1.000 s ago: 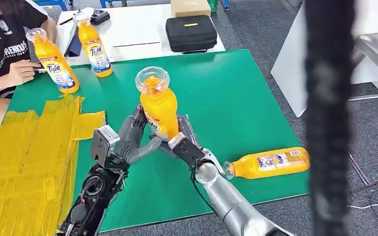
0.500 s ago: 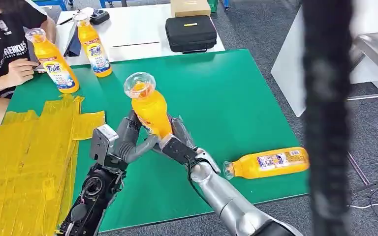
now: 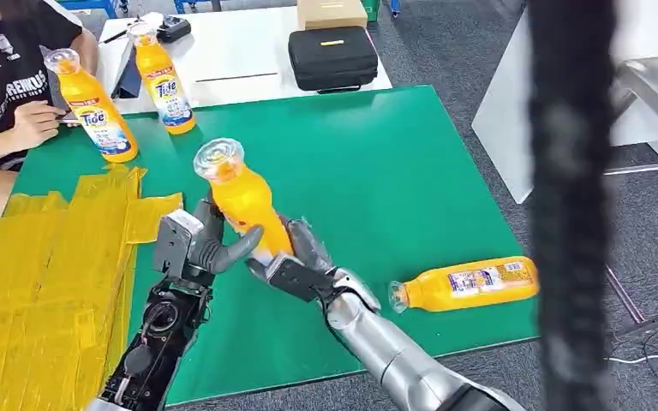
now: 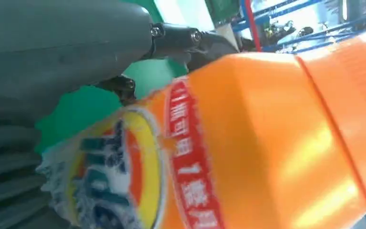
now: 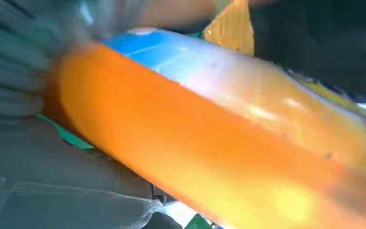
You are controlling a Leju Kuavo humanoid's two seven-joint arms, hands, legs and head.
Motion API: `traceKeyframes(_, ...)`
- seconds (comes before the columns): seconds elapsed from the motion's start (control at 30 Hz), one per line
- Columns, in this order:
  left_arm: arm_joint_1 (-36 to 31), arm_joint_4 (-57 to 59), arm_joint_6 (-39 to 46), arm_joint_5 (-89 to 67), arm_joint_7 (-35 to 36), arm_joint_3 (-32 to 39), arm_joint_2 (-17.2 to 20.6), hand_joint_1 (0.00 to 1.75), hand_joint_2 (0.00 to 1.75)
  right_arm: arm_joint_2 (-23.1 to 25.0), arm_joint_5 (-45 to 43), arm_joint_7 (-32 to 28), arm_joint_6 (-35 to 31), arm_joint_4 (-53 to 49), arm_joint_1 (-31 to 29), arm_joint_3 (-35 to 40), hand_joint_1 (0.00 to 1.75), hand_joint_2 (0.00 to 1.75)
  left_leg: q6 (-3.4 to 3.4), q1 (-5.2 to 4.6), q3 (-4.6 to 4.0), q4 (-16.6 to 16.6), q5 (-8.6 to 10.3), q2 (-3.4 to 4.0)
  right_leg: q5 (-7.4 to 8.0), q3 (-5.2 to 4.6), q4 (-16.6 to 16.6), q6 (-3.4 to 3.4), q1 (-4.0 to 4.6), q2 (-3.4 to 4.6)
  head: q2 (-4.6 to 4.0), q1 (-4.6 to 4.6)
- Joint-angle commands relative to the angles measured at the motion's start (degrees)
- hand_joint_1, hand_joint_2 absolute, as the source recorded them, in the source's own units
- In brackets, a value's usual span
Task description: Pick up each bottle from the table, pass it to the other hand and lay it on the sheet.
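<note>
An orange Tide bottle [image 3: 242, 195] with a clear cap is held above the green table [image 3: 394, 171], leaning toward the yellow sheet [image 3: 43, 274]. My left hand [image 3: 204, 247] is open against its middle, thumb across the front. My right hand [image 3: 296, 261] holds the bottle's base from the other side. Up close, the bottle [image 4: 267, 143] lies against my left hand [image 4: 52, 57], and in the right wrist view the bottle [image 5: 219, 143] rests along my right hand [image 5: 52, 181]. A second bottle [image 3: 467, 284] lies on its side near the table's front right edge.
Two more orange bottles [image 3: 94, 111] [image 3: 163, 81] stand upright at the far left of the table. A person [image 3: 8, 77] sits at the far left corner. A black case [image 3: 332, 56] lies on the white table behind. A dark blurred post [image 3: 570, 205] crosses the right side.
With my open left hand moving along, my right hand has carried the bottle left and lower, toward the yellow sheet, and it now tilts further left. The lying bottle has not moved.
</note>
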Motion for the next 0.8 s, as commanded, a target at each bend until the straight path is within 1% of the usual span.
traceKeyframes(0.03,-6.37,11.53,1.98,-0.46,1.81,-0.01,-1.58,0.00,1.75,-0.93,6.32,-0.09,-1.78,-6.53,4.47,14.08,1.75,1.75,-0.11,0.07,0.11,0.02,-0.07,-0.05,-0.08,0.16,-0.02,-0.02,0.08,-0.12,0.00,0.04)
traceKeyframes(0.07,-6.33,11.93,2.10,-0.43,1.85,0.18,-1.61,0.00,1.75,-1.01,6.38,-0.10,-1.87,-6.74,4.67,14.15,1.75,1.75,-0.27,0.13,0.48,0.16,-0.34,-0.05,-0.36,0.55,0.12,-0.04,0.14,-0.21,0.00,-0.04)
traceKeyframes(0.1,-6.41,12.97,2.36,-0.43,1.82,0.59,-1.70,0.00,1.75,-1.33,6.54,-0.19,-1.95,-7.46,5.16,14.29,1.75,1.75,-0.17,0.07,0.26,0.04,-0.15,-0.08,-0.17,0.32,0.01,-0.02,0.08,-0.17,0.00,-0.02)
traceKeyframes(0.13,-6.40,13.22,2.36,-0.39,1.78,0.74,-1.74,0.00,1.75,-1.47,6.84,-0.22,-2.38,-7.76,5.33,14.33,1.75,1.75,-0.20,0.08,0.36,0.05,-0.20,-0.10,-0.24,0.43,0.02,-0.02,0.09,-0.22,0.00,0.02)
traceKeyframes(0.17,-6.37,13.45,2.33,-0.32,1.71,0.99,-1.75,0.00,1.75,-1.67,7.43,-0.14,-3.12,-8.25,5.59,14.40,1.75,1.75,-0.14,0.07,0.21,0.01,-0.11,-0.07,-0.13,0.27,-0.02,-0.02,0.08,-0.14,0.00,-0.02)
traceKeyframes(0.23,-6.38,13.41,2.24,-0.35,1.74,1.21,-1.74,0.00,1.75,-1.78,7.87,0.05,-3.84,-8.62,5.66,14.33,1.75,1.75,-0.26,0.08,0.49,0.11,-0.31,-0.08,-0.34,0.56,0.09,-0.02,0.09,-0.23,0.00,0.02)
traceKeyframes(0.27,-6.38,13.41,2.24,-0.35,1.74,1.21,-1.74,0.00,1.75,-1.78,7.87,0.05,-3.84,-8.62,5.66,14.33,1.75,1.75,-0.14,0.04,0.20,0.04,-0.13,-0.02,-0.14,0.24,0.03,-0.02,0.04,-0.10,0.00,-0.02)
traceKeyframes(0.3,-6.38,13.41,2.24,-0.35,1.74,1.21,-1.74,0.00,1.75,-1.78,7.87,0.05,-3.84,-8.62,5.66,14.33,1.75,1.75,-0.21,0.08,0.33,0.11,-0.24,-0.01,-0.25,0.39,0.07,-0.03,0.08,-0.12,0.00,0.00)
traceKeyframes(0.4,-6.33,13.12,2.00,-0.19,1.77,1.34,-1.80,0.00,1.75,-1.78,7.80,0.17,-3.76,-8.66,5.53,14.24,1.75,1.75,-0.23,0.08,0.30,0.12,-0.24,-0.02,-0.25,0.36,0.10,-0.04,0.09,-0.14,0.00,0.00)
traceKeyframes(0.43,-6.00,12.70,0.15,0.75,1.85,1.43,-1.67,0.00,1.75,-1.79,7.81,0.43,-4.71,-8.74,5.58,13.85,1.75,1.75,-0.20,0.05,0.27,0.08,-0.20,-0.06,-0.23,0.33,0.08,-0.04,0.06,-0.16,0.00,0.00)
traceKeyframes(0.47,-6.00,12.70,0.15,0.75,1.85,1.43,-1.67,0.00,1.75,-1.79,7.81,0.43,-4.71,-8.74,5.58,13.85,1.75,1.75,-0.18,0.07,0.22,0.06,-0.16,-0.02,-0.16,0.27,0.03,-0.04,0.08,-0.10,0.00,0.04)
traceKeyframes(0.5,-5.70,12.39,-2.17,1.95,1.76,1.30,-1.40,0.05,1.75,-1.85,7.57,0.55,-4.97,-8.62,5.51,13.53,1.75,1.75,-0.20,0.06,0.29,0.07,-0.21,-0.02,-0.22,0.34,0.07,-0.04,0.06,-0.12,0.00,-0.02)
traceKeyframes(0.53,-5.38,12.02,-4.53,2.92,1.44,1.10,-0.92,1.45,1.75,-1.91,7.42,0.37,-5.45,-8.36,5.43,13.33,1.75,1.75,-0.12,0.04,0.12,0.02,-0.09,0.01,-0.09,0.15,0.00,-0.02,0.04,-0.05,0.00,-0.02)
traceKeyframes(0.57,-5.26,11.97,-4.61,2.97,1.41,1.16,-0.83,1.62,1.75,-1.97,7.41,0.35,-5.45,-8.26,5.34,13.31,1.75,1.75,-0.29,0.09,0.47,0.15,-0.35,0.07,-0.34,0.50,0.13,-0.05,0.10,-0.08,0.00,0.04)
traceKeyframes(0.6,-5.13,11.70,-6.35,3.98,1.13,1.04,-0.69,1.62,1.75,-1.93,7.31,0.21,-5.74,-8.05,5.24,13.30,1.75,1.75,-0.12,0.02,0.13,0.00,-0.09,0.00,-0.09,0.16,0.00,-0.02,0.02,-0.06,0.00,-0.02)
traceKeyframes(0.63,-5.10,11.67,-6.49,4.06,1.10,1.12,-0.53,1.62,1.75,-1.95,7.29,0.20,-5.73,-7.98,5.15,13.29,1.75,1.75,-0.21,0.05,0.31,0.06,-0.21,0.04,-0.21,0.33,0.06,-0.04,0.06,-0.06,0.00,0.00)
traceKeyframes(0.7,-5.10,11.67,-6.49,4.06,1.10,1.12,-0.53,1.62,1.75,-1.95,7.29,0.20,-5.73,-7.98,5.15,13.29,1.75,1.75,-0.12,0.04,0.12,0.01,-0.09,0.01,-0.08,0.15,0.00,-0.02,0.04,-0.05,0.00,0.00)
traceKeyframes(0.8,-5.10,11.67,-6.49,4.06,1.10,1.12,-0.53,1.62,1.75,-1.95,7.29,0.20,-5.73,-7.98,5.15,13.29,1.75,1.75,-0.21,0.08,0.33,0.09,-0.24,0.05,-0.23,0.36,0.07,-0.03,0.08,-0.07,0.00,0.00)
